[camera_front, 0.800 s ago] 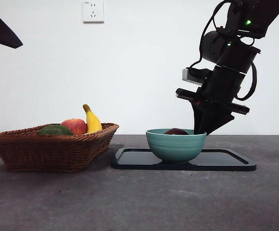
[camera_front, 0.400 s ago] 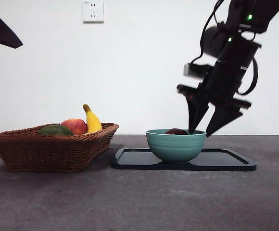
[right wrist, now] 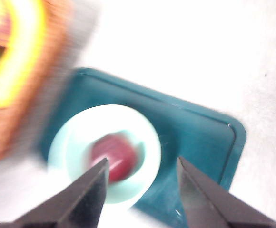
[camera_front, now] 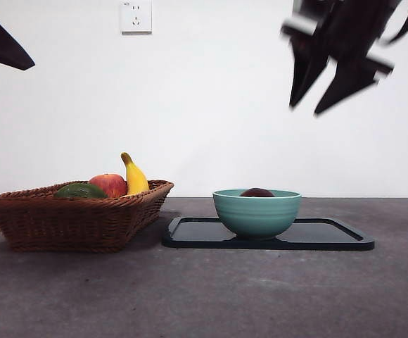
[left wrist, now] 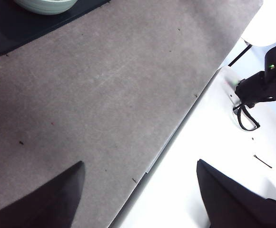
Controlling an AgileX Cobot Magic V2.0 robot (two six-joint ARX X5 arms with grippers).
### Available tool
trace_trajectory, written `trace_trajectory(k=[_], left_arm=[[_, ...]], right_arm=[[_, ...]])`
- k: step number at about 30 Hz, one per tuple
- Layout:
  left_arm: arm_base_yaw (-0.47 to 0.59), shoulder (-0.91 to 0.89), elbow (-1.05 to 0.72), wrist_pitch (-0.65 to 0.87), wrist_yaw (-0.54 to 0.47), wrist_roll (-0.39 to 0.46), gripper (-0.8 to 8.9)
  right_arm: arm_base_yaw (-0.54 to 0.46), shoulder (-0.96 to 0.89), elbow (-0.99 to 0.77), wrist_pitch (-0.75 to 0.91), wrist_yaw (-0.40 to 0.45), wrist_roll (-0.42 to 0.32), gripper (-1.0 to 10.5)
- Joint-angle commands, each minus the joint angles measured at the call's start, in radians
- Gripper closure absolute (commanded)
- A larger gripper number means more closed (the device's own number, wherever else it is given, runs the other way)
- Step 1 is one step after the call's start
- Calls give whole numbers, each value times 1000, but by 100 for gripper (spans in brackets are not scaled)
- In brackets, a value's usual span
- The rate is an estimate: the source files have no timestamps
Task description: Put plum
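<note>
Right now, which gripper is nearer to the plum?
Right. The right gripper hangs open above the plum in the bowl; the left gripper waits away over the table edge.

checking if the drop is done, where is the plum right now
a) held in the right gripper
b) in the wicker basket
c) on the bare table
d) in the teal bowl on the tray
d: the plum lies inside the teal bowl on the tray, while the right gripper hangs open and empty high above it.

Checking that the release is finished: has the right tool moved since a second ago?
Yes. The right tool has risen from beside the bowl to high above it, jaws open, leaving the plum inside.
</note>
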Motion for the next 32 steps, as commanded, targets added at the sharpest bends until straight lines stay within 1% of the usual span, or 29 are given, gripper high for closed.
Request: trace_trajectory(k=[1,5,8,9,16,21,23,27,32], left_arm=[[-5,5,11,6,6,12,439],[-5,5,11,6,6,12,439],[-5,5,11,6,6,12,440],[-5,5,11,6,6,12,440],[-5,5,11,9,6,12,440],[-5,5,11,9,6,12,440],[-5,5,11,9,6,12,440],[-5,5,11,9,6,12,440],[-5,5,11,9,6,12,440]], right_arm=[[9,-64,25,-52,-11,-11,719],[11,-171,19,-171,-11,-17,719],[13,-241,-5,-203,-43,-18,719],[14,-271,-24,-202,-56,-18,719],[47,-450,-205,-192,-60,-18,719],[93,-588,-370,-174,-106,-17,719],[113,-641,-429,-174,-108,-15,719],[148,-732,-522,-174,-109,-11,719],[169,-830,-586,-173,-113,-3,719]])
